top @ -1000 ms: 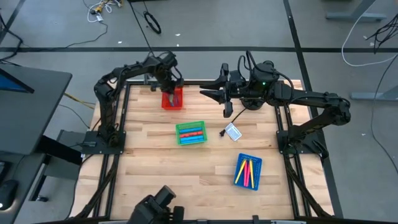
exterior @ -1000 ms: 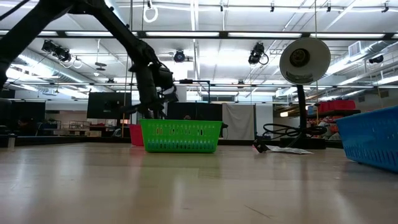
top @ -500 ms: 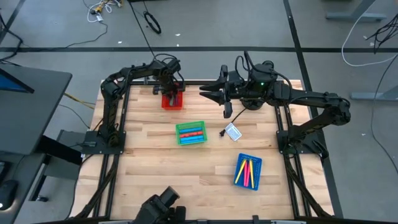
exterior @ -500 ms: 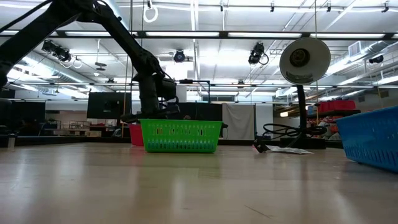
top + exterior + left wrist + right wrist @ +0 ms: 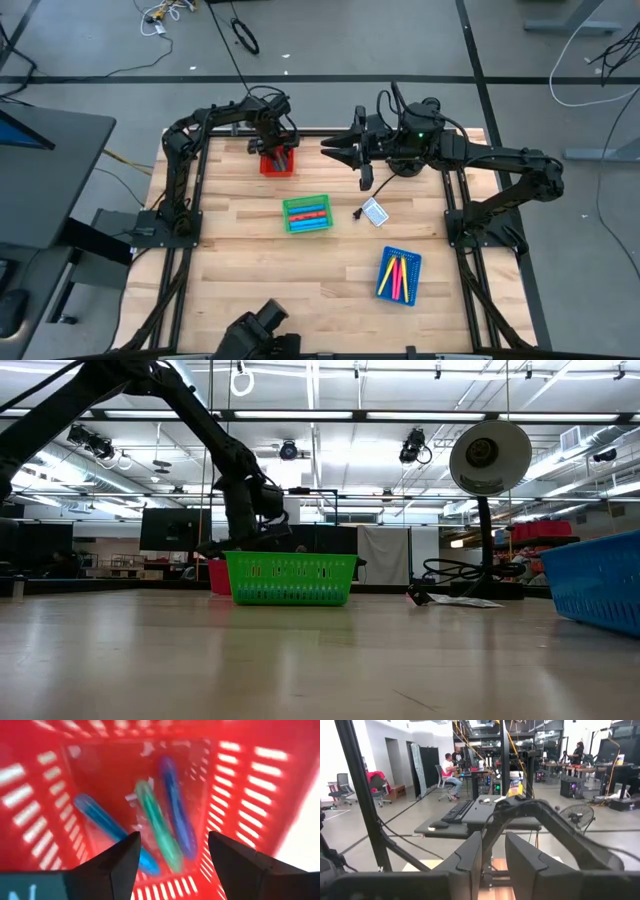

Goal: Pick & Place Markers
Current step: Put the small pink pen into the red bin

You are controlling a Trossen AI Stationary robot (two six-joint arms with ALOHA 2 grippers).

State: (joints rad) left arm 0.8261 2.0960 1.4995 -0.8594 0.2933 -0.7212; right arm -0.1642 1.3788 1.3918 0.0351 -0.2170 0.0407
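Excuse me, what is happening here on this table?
The robot is sorting markers into small plastic trays. The left gripper hangs open over the red slotted tray, where two blue markers and a green marker lie loose. The right gripper waits above the table's far edge, holding nothing.

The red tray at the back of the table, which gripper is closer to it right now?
Left. The left gripper hangs directly over the red tray, open above the markers inside. The right gripper hovers off to the tray's side, clear of it.
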